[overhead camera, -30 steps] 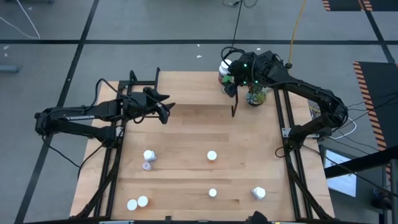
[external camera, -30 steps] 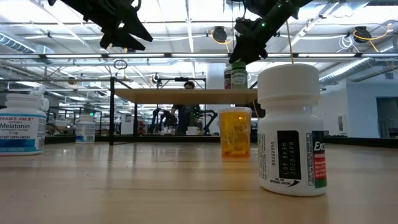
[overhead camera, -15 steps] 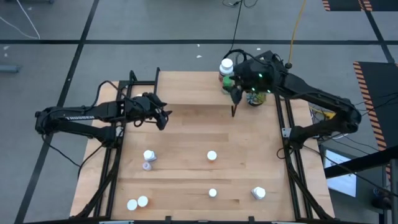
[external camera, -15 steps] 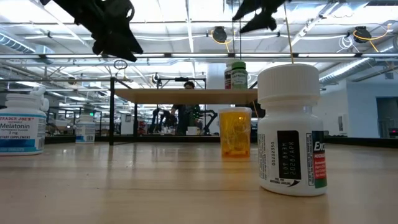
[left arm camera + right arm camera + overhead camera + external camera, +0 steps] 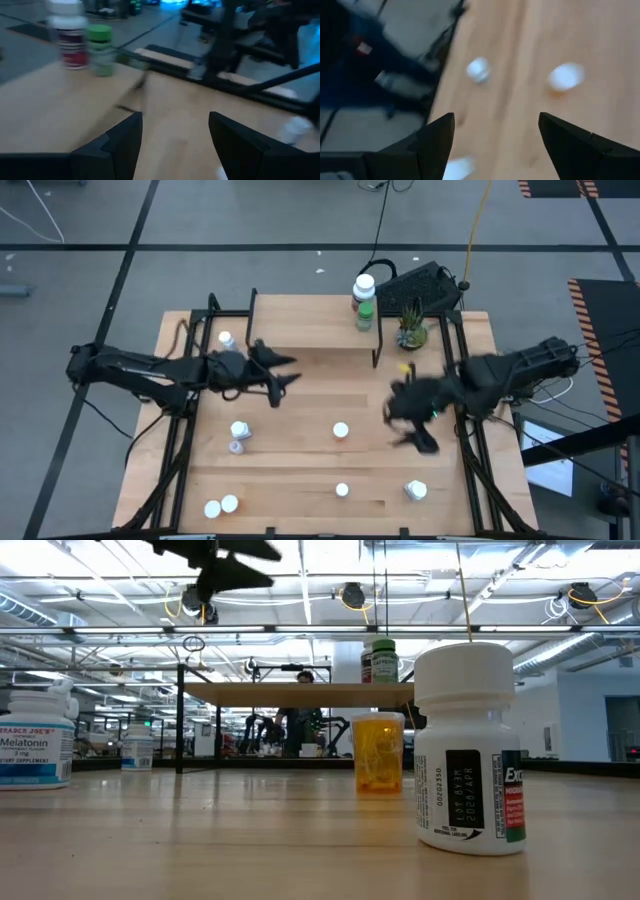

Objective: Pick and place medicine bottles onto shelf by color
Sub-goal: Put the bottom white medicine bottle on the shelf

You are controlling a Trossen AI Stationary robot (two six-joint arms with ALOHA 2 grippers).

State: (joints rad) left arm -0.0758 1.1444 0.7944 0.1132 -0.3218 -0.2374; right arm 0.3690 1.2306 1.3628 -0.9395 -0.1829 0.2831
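Left gripper [image 5: 283, 376]: hung over the tabletop [image 5: 320, 460] just in front of the shelf [image 5: 310, 330], left of centre; fingers spread wide, nothing between them.
Left fingers [image 5: 122, 137]: stood well apart in the left wrist view, bare wood showing in the gap.
Right gripper [image 5: 410, 425]: hung above the right part of the tabletop, well clear of the shelf; blurred from above, yet the right wrist view showed the fingers [image 5: 437, 135] spread wide and empty.
Shelf: stood at the far edge of the table, on thin black legs.
On the shelf: white-capped bottle [image 5: 364, 285] and green-capped bottle [image 5: 366, 310], side by side at the right end, both upright; seen again as a pair in the left wrist view [image 5: 67, 40] and [image 5: 101, 50].
Orange bottle [image 5: 379, 752]: upright on the tabletop, seen under the shelf in the low view.
Nearest bottle [image 5: 468, 745]: white, upright, close to the low camera.
Melatonin bottle [image 5: 35, 740]: upright at the left edge of the low view.
Other bottles: white caps scattered across the near half of the table, such as one near the middle [image 5: 341, 430] and one near the right front [image 5: 416, 491].
Potted plant [image 5: 410, 330]: beside the shelf's right end.
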